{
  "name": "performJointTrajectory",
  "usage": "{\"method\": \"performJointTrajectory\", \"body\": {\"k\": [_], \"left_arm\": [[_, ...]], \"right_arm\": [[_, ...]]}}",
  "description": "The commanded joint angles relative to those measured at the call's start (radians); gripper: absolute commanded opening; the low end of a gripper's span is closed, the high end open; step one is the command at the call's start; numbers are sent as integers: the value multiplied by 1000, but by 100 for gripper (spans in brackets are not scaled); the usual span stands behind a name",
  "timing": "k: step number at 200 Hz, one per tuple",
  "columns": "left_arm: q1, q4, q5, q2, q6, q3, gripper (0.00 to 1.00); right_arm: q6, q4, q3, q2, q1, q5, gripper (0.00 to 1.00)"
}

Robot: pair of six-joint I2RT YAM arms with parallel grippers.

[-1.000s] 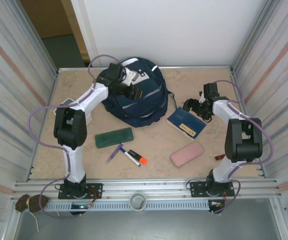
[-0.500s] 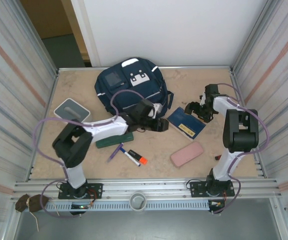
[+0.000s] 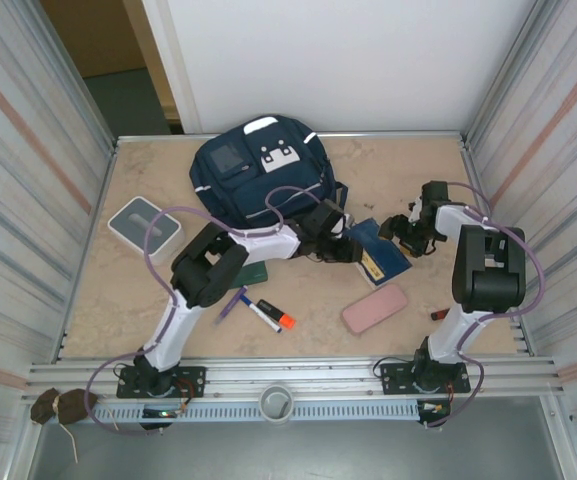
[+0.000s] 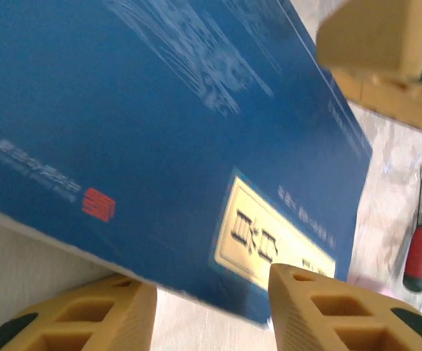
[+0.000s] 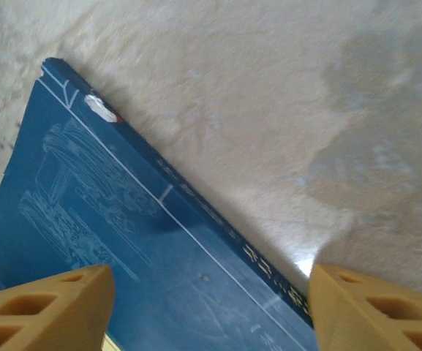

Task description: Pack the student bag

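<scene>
Left gripper (image 3: 352, 249) and right gripper (image 3: 400, 233), both with jaws apart, flank the booklet (image 3: 388, 262); bag (image 3: 258, 185) at the table's (image 3: 148, 178) far edge.

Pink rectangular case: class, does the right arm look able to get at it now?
Probably yes: the pink rectangular case lies uncovered, and the open right gripper sits just beyond over the yellow-labelled blue booklet.

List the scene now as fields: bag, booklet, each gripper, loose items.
student bag: far middle of table, patches facing up
blue booklet: on table, right of bag, between the two grippers
left gripper: open, fingers spread at booklet's edge
right gripper: open, fingers spread above booklet
loose items: pink case, green case, purple pen, orange-tipped marker, grey-white box, red-handled tool
</scene>
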Motion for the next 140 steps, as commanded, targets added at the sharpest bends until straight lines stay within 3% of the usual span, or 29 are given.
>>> {"method": "performJointTrajectory", "body": {"k": [1,48,101,140], "left_arm": [[21,-31,47,89,39,152,44],[58,-164,59,203,92,380,48],[53,-206,4,170,129,305,49],[33,-193,6,145,139,276,37]], "right_arm": [[55,31,-31,-29,3,-131,61],[90,97,-98,-57,3,-199,53],[126,173,-158,-68,7,-186,45],[141,208,-193,-74,15,-176,37]]}}
